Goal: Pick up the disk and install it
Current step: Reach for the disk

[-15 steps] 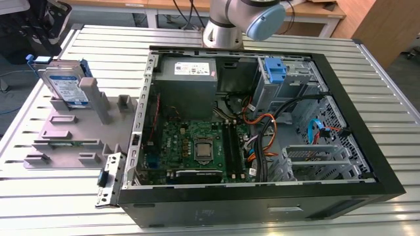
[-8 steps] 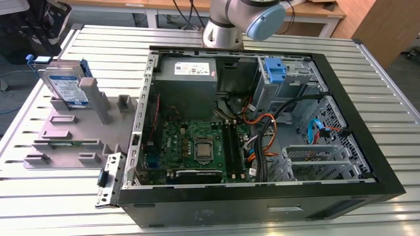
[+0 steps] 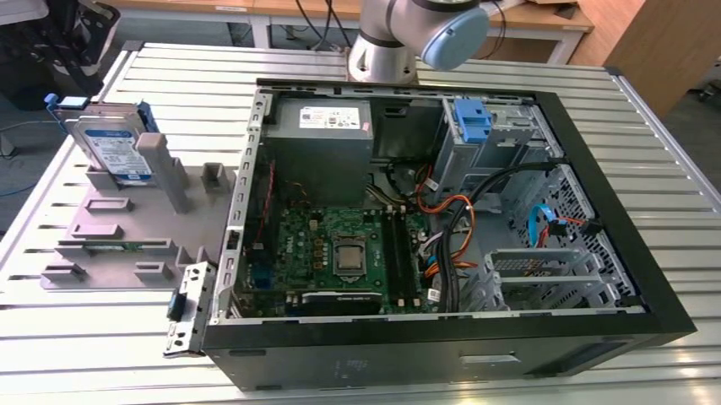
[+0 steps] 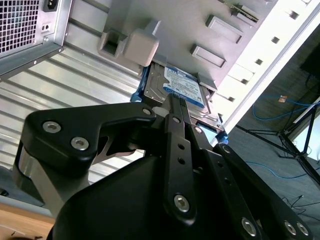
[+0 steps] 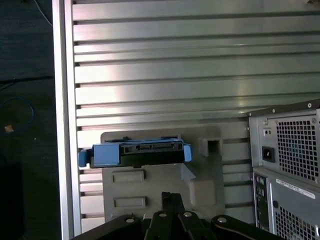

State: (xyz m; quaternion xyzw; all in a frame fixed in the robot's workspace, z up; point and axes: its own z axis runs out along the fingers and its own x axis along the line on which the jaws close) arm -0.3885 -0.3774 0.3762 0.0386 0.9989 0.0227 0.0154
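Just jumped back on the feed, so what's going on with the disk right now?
The disk stands on edge in the grey holder on the slatted table, at the exterior view's left of the open computer case. In the first wrist view the gripper is shut and empty, and it is aimed at the disk with a gap between them. The disk is not yet picked up or installed.

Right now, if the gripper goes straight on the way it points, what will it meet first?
Most likely the disk, standing on edge in the grey holder. In both wrist views the gripper points at it and nothing lies between. How far away it is I cannot judge.
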